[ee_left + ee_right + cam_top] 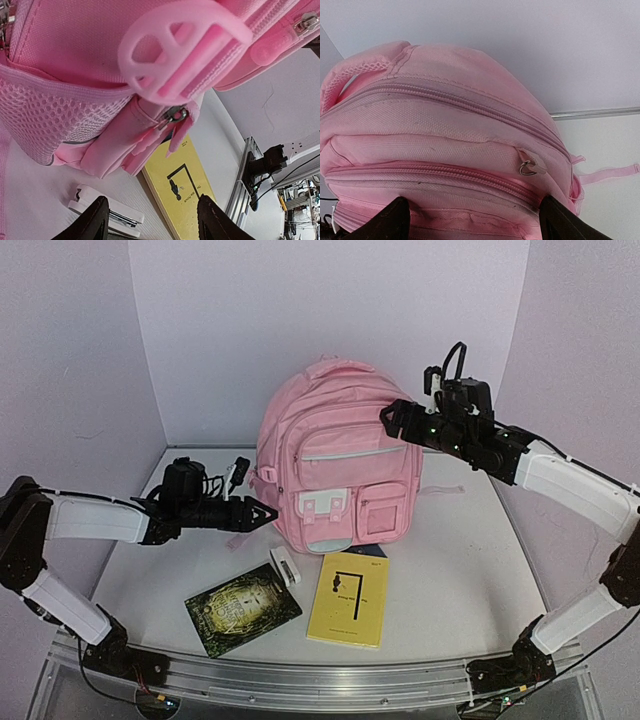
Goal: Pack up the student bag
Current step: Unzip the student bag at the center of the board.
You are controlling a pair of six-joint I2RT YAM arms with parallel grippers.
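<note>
1. Top view: student bag stands upright at the back of the worktop, long axis vertical, pockets facing the arm bases. In front of it lie a white stapler, a yellow booklet and a dark book.
2. Left wrist: left end effector spread, empty, beside the bag's lower left.
3. Right wrist: right end effector spread, at the bag's zipped top.
</note>
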